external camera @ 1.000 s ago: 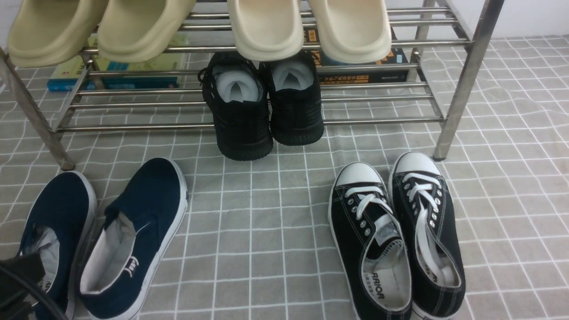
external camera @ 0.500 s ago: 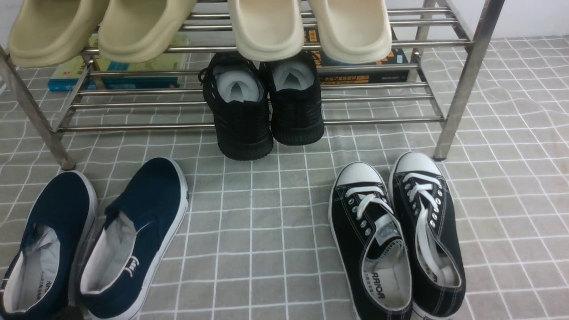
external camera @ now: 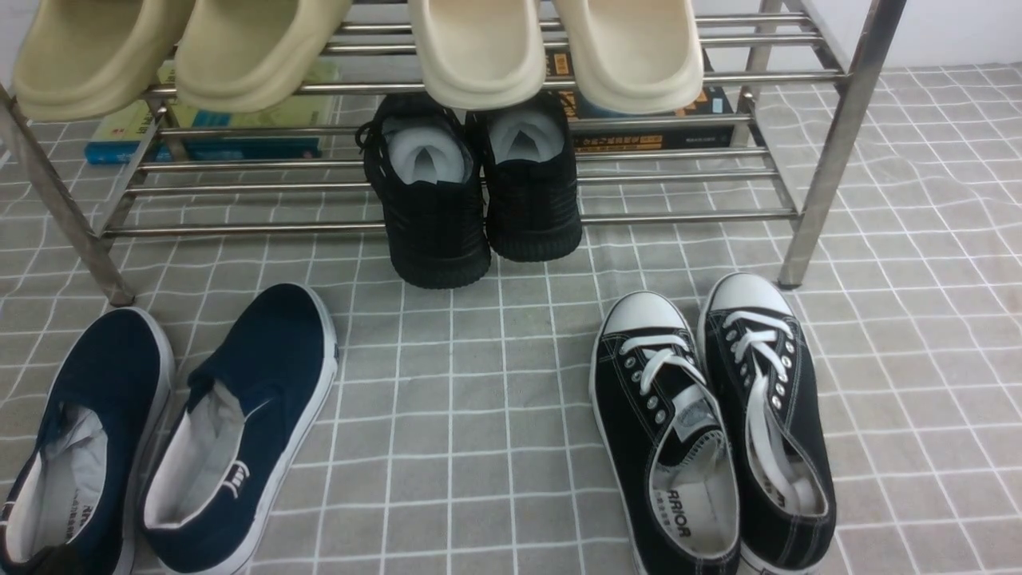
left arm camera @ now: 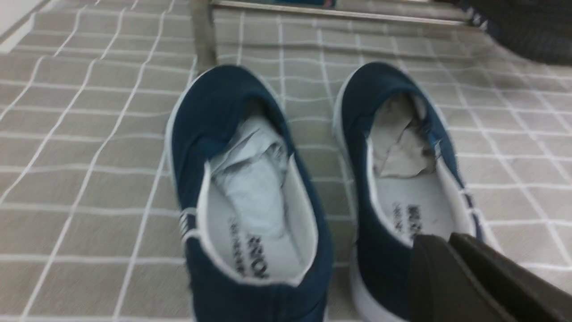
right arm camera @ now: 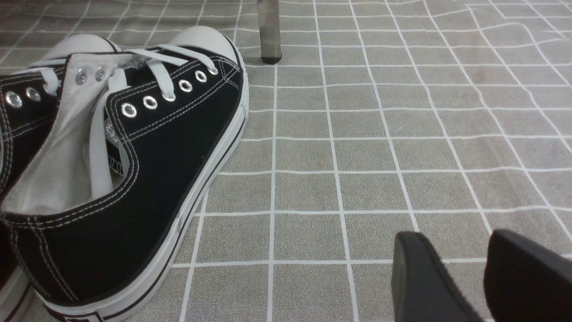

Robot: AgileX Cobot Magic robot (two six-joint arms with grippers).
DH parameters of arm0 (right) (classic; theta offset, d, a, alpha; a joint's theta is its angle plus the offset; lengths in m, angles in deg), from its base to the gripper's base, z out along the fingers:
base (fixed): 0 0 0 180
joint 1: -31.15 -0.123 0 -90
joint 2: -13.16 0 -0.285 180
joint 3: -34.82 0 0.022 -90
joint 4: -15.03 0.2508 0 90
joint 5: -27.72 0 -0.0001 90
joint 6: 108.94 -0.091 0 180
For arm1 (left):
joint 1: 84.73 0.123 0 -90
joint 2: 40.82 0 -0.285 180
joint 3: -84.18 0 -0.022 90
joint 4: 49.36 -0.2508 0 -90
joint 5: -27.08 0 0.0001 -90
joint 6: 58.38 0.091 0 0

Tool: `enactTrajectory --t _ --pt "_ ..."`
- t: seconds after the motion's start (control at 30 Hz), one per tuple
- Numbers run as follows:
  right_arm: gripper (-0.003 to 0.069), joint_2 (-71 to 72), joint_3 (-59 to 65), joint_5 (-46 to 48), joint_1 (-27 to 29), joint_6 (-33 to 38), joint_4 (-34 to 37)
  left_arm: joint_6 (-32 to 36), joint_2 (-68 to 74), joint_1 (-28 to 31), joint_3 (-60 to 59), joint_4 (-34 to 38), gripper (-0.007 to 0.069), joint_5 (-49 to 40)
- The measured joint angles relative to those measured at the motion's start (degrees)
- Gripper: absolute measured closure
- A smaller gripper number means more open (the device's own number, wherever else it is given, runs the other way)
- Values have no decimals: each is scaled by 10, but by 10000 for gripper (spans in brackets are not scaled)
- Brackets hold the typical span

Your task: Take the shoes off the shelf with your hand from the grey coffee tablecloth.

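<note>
Evidently, my left pincer [left arm camera: 448, 241] had withdrawn; placement appeared finished.
Slip-ons [external camera: 239, 399] stood on the tablecloth [external camera: 447, 495], off the shelf's [external camera: 255, 229] left front corner; left pincer shut, right pincer [right arm camera: 456, 237] released.

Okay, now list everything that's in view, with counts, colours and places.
Navy canvas slip-ons: two, cloth, left
Black lace-up canvas sneakers: two, white toes, cloth, right
All-black sneakers: two, rack's lower tier
Foam clogs: four, two beige-green, two cream, upper tier
Steel rod rack: one, silver, back
Books: several, green-blue and black-orange, behind rods
Gridded cloth: one, grey, beneath
Left tool: one, black, by slip-ons
Right tool: one, dark, over cloth
</note>
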Motion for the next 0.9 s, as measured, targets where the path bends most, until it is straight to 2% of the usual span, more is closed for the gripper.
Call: enactTrajectory --t 0.9 --pt "420 0 0 0 0 0 0 -1 0 19 2 -17 547 -15"
